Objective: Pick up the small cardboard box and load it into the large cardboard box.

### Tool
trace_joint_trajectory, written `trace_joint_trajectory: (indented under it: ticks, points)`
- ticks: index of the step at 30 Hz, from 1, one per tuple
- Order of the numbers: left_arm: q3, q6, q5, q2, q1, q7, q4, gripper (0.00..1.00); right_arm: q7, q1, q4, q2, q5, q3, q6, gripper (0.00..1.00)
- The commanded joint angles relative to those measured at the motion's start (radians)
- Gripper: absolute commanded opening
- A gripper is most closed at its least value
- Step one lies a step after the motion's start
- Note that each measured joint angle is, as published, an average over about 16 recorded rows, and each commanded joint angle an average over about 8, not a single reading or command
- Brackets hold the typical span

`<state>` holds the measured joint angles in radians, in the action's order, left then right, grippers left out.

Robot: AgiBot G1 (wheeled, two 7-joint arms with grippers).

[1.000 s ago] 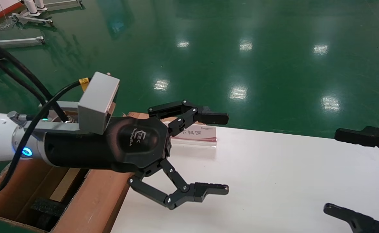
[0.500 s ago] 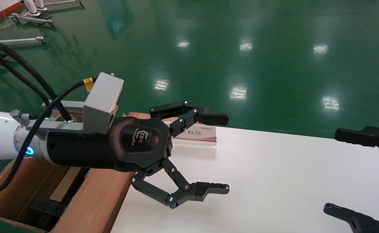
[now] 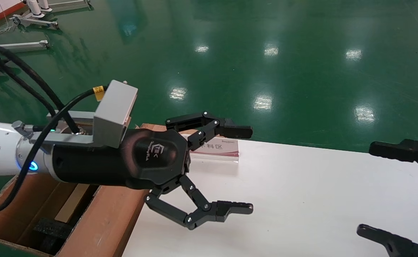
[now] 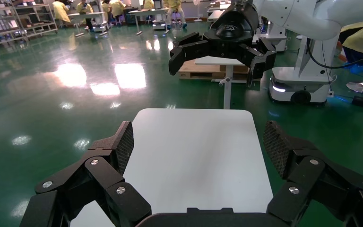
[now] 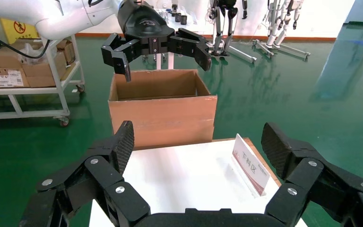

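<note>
Green shop floor all round; white table (image 3: 301, 200) is carrying only a sign (image 3: 218, 148) — small box isn't showing in any view. Large box (image 5: 163, 111) is sitting just off the table's left end, flaps up. Left gripper (image 3: 243, 169) is hovering over the table edge beside it, jaws spread wide, holding nothing. Right gripper (image 5: 196, 144) is waiting at the right end, likewise agape and empty. Reads as pre-pick — next move needs the small box located first. Versus a second ago: both grippers are holding still.
</note>
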<state>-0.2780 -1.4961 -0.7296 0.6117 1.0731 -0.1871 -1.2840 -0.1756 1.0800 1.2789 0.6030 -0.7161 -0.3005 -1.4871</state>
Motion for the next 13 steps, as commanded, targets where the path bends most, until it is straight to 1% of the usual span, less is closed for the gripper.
trace_joint_trajectory:
  ticks: [1,13]
  points:
    - [-0.001,0.000,0.000,0.000,0.000,0.000,0.000,1.00,0.000,0.000,0.000,0.000,0.000,0.000,0.000,1.00]
    - [-0.002,0.001,-0.001,-0.001,0.001,-0.001,0.000,1.00,0.000,0.000,0.000,0.000,0.000,0.000,0.000,1.00]
